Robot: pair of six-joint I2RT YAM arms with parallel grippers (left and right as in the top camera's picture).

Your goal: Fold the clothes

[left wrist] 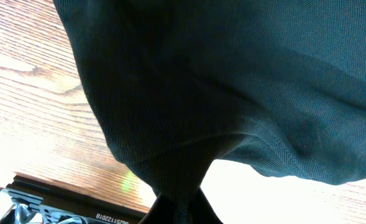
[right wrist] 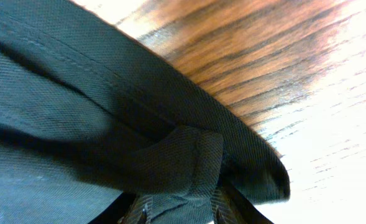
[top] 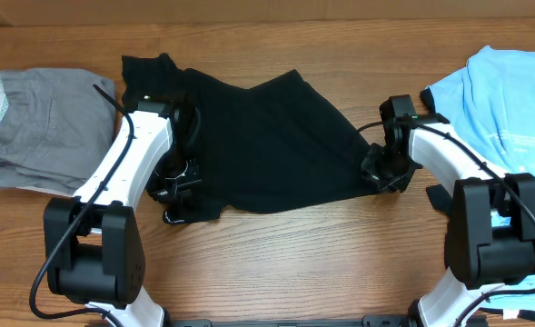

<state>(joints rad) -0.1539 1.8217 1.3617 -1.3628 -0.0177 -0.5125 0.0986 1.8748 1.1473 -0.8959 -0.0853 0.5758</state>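
The black tee lies partly spread across the middle of the table, with a sleeve at the far left. My left gripper is shut on the tee's near-left edge; in the left wrist view the black cloth hangs from the jaws and covers much of the frame. My right gripper is part open at the tee's right edge; in the right wrist view a bunched hem sits between the fingers. The light blue tee lies crumpled at the right edge.
A folded grey garment lies at the left edge of the wooden table. The arm bases stand at the near edge on both sides.
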